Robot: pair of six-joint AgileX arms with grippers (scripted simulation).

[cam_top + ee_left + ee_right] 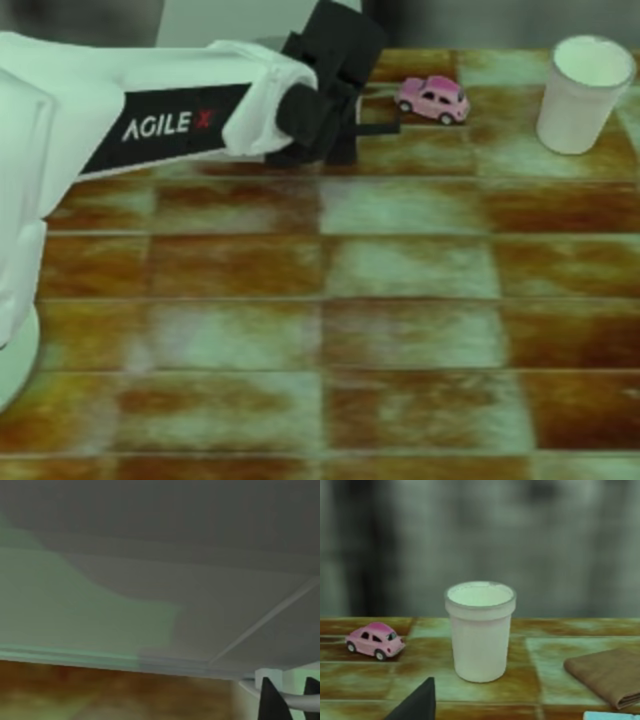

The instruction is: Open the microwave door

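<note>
My left tool (392,122) sits at the far edge of the bench (400,330). In the left wrist view its two dark fingertips (272,702) stand slightly apart on either side of a pale curved bar, which looks like the handle (250,689); I cannot tell whether they are clamped on it. Just beyond the tool is the microwave door (165,590), its grey panel filling that view. To the tool's right stand a pink toy car (433,99), then a white cup (585,92). I cannot tell my right tool's state.

car (434,99) on bench (400,300), far edge, mid-right | cup (585,93) right of car, apart | cloth (607,675) near cup | left arm (170,125) far-left
</note>
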